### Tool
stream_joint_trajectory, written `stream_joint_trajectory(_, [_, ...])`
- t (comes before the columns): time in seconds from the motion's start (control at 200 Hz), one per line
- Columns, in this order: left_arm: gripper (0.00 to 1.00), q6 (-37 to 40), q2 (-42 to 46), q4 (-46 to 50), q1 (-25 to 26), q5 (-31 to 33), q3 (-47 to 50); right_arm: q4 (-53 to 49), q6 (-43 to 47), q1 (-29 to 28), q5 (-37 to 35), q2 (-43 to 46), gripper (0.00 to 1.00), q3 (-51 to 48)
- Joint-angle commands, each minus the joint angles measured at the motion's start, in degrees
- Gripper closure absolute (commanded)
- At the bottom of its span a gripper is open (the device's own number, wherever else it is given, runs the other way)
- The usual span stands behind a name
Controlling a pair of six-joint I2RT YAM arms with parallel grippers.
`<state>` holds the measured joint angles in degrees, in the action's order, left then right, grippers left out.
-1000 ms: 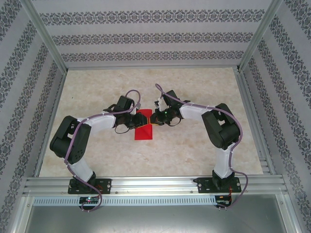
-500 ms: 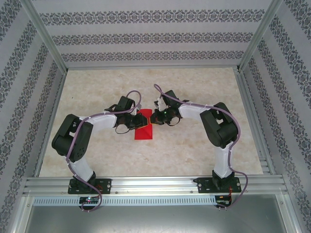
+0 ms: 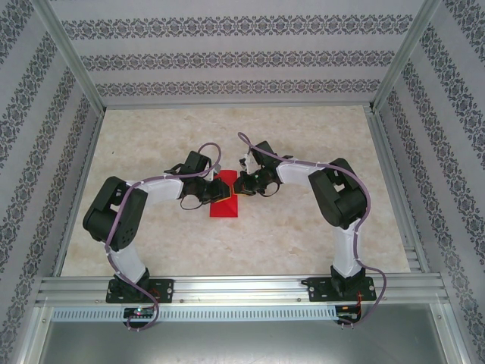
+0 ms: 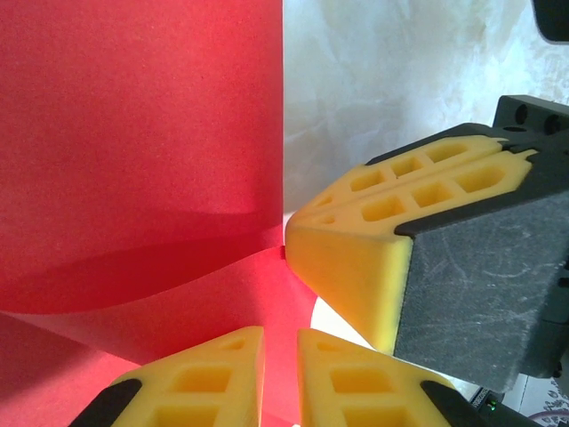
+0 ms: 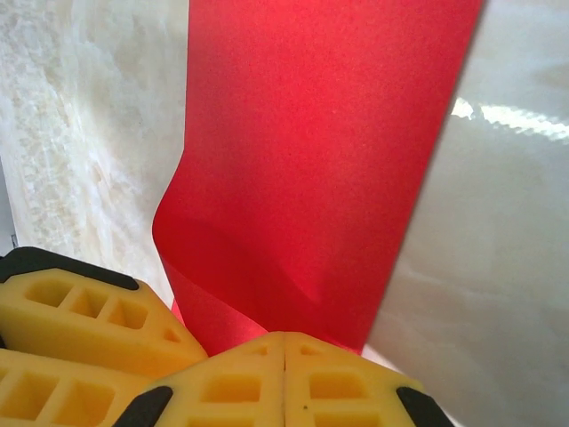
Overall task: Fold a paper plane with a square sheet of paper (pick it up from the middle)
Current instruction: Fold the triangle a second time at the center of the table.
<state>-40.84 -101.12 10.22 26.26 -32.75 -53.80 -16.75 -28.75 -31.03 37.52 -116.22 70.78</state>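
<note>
Top external: left gripper [image 3: 215,191] and right gripper [image 3: 238,185] meet tip to tip over the middle of the table [image 3: 303,227]. The red paper sheet [image 3: 224,206] lies right under and between both tips. It is a narrow strip here. About half of it runs from the tips back toward the arm bases, with the rest past them on the far side. Jaw state of either gripper can't be told from this view, too small.

Left wrist: the left gripper [image 4: 281,342] pads are yellow with a narrow gap between them, not pressed together. Red shows through the gap; can't tell if the pads touch the paper. The red paper sheet [image 4: 142,133] lies ahead of the tips and off to their left. One layer is lifted in a soft curve, its corner just ahead of the gap. A yellow finger [image 4: 351,258] of the right gripper comes in from ahead-right, its tip at that corner on the sheet's straight edge. Bare table [image 4: 382,71] shows beyond it.

Right wrist: the right gripper [image 5: 284,342] pads are pressed flush together, only a seam between them. The red paper sheet [image 5: 311,160] runs straight ahead from the tips, its near end reaching them. Can't tell if any paper is nipped in the seam. The sheet's left edge bulges up in a curl just ahead-left of the tips. Left gripper fingers [image 5: 80,316] sit close beside them on the left. Table [image 5: 71,107] shows on both sides.
</note>
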Motion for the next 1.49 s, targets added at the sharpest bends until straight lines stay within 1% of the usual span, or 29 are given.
stream_joint_trajectory(0.0, [0.82,0.84,-1.26,-1.6,-0.15,-1.15,-1.5,0.1,1.16,-0.25,-1.28,-1.28,0.93,1.64])
stream_joint_trajectory(0.864, [0.83,1.45,-3.03,-0.25,0.19,0.14,-1.28,0.06,2.06,-0.44,-1.49,-3.35,0.93,2.43])
stream_joint_trajectory(1.489, [0.83,1.18,-3.18,1.4,0.16,2.77,-0.54,-1.14,2.61,-0.42,-1.52,-4.31,0.91,3.48])
